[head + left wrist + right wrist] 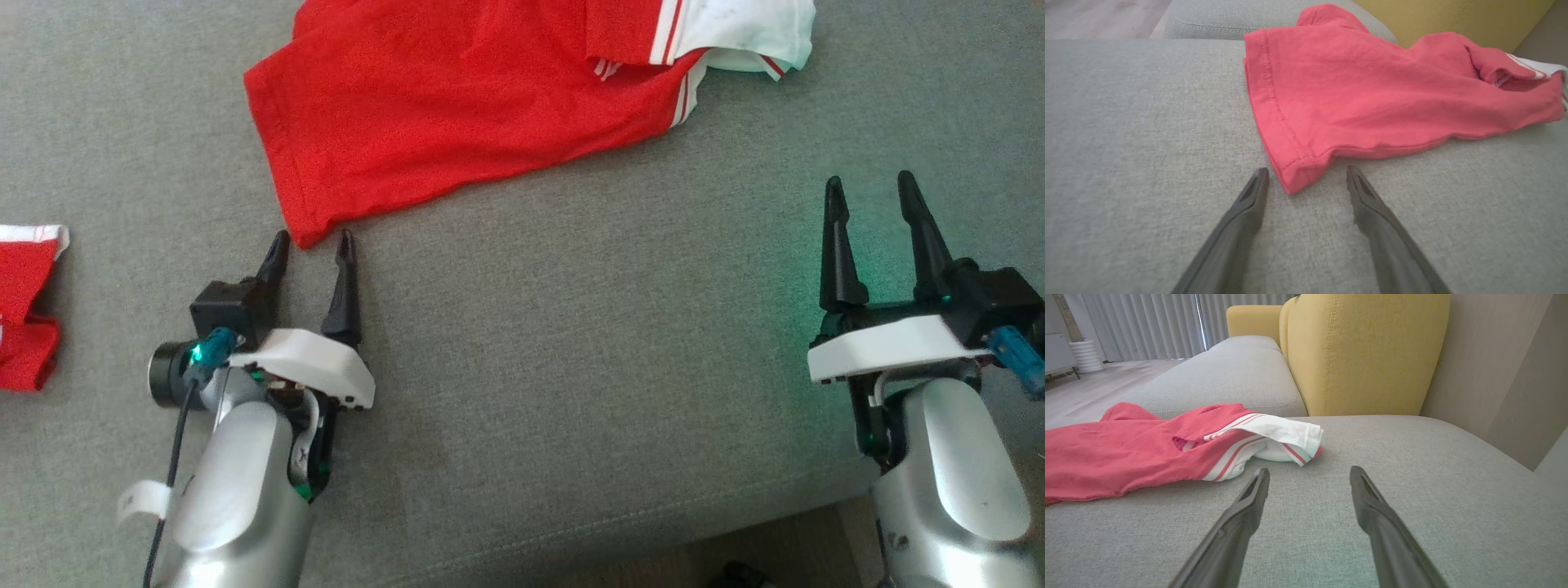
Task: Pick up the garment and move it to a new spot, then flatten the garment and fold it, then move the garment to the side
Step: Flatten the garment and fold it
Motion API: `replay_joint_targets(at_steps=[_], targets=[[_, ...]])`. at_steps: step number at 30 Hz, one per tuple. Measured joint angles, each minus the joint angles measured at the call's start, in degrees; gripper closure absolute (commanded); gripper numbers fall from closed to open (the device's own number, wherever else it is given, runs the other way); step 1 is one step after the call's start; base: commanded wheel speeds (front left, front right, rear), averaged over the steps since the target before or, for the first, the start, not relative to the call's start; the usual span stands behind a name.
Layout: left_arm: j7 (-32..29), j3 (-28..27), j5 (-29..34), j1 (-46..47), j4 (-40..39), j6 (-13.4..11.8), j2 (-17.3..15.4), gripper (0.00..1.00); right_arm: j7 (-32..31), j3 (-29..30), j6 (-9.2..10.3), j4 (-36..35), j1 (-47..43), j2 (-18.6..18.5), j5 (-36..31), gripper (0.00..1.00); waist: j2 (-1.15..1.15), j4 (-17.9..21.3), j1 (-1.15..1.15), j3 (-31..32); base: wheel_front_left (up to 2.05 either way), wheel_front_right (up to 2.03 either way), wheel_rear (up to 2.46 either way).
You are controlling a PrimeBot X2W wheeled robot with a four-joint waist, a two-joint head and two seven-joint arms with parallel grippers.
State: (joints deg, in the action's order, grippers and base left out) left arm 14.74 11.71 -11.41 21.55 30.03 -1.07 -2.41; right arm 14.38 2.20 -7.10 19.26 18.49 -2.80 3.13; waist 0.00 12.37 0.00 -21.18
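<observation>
You've got a red garment [424,106] just ahead of your left gripper [314,237], and its sleeve [735,28] is white with red stripes. The sofa seat [571,327] is grey, and the backrest [1363,355] beyond your right gripper [869,180] is mustard yellow. The fingers [841,261] are black.

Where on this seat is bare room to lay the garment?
Free: the grey seat between the left gripper and the right gripper, on the near side of the red garment. Crowded: the far edge under the garment, and the left edge by another red cloth.
</observation>
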Motion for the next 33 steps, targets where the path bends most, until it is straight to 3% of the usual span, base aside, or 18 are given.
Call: replay_joint_targets(at_steps=[1, 2, 4, 19, 27, 31, 32, 33], targets=[[0.0, -0.1, 0.1, 0.1, 0.0, 0.1, 0.0, 0.17, 0.0, 0.0, 0.00, 0.0, 0.0, 0.0, 0.0, 0.00, 0.00, 0.1, 0.00, -0.1, 0.00, 0.00, 0.00], [0.0, -0.5, 0.3, 0.4, 0.2, 0.3, 0.0, 0.53, 0.0, 0.0, 0.00, 0.0, 0.0, 0.0, 0.4, 0.00, 0.00, 0.4, 0.00, -0.1, 0.00, 0.00, 0.00], [0.0, -0.8, 0.6, 0.6, 0.3, 0.6, 0.0, 1.00, 0.0, 0.0, 0.00, 0.0, 0.0, 0.0, 0.9, 0.00, 0.00, 0.5, 0.00, 0.0, 0.00, 0.00, 0.00], [0.0, 0.6, -0.3, -5.6, -2.5, 1.4, 0.1, 1.00, 0.0, 1.5, 0.00, 3.0, -0.5, 0.0, 1.7, 0.00, 0.00, -3.0, 0.00, 5.8, 0.00, 0.00, 0.00], [0.0, -0.4, -1.9, -11.4, -10.3, -2.0, 0.1, 1.00, 0.0, 1.4, 0.00, 4.5, -3.1, 0.0, 1.9, 0.00, 0.00, -5.3, 0.00, 10.0, 0.00, 0.00, 0.00], [0.0, -1.5, -1.7, -13.9, -12.2, -2.6, 0.0, 1.00, 0.0, 1.2, 0.00, 5.1, -4.4, 0.0, 1.9, 0.00, 0.00, -6.7, 0.00, 10.9, 0.00, 0.00, 0.00], [0.0, -1.5, -1.5, -14.3, -12.1, -2.6, 0.0, 0.85, 0.0, 1.0, 0.00, 5.3, -4.4, 0.0, 1.9, 0.00, 0.00, -7.1, 0.00, 10.8, 0.00, 0.00, 0.00], [0.0, -1.6, -1.3, -14.6, -11.6, -2.8, 0.0, 0.55, 0.0, 0.6, 0.00, 5.4, -4.4, 0.0, 1.9, 0.00, 0.00, -7.4, 0.00, 10.7, 0.00, 0.00, 0.00]])
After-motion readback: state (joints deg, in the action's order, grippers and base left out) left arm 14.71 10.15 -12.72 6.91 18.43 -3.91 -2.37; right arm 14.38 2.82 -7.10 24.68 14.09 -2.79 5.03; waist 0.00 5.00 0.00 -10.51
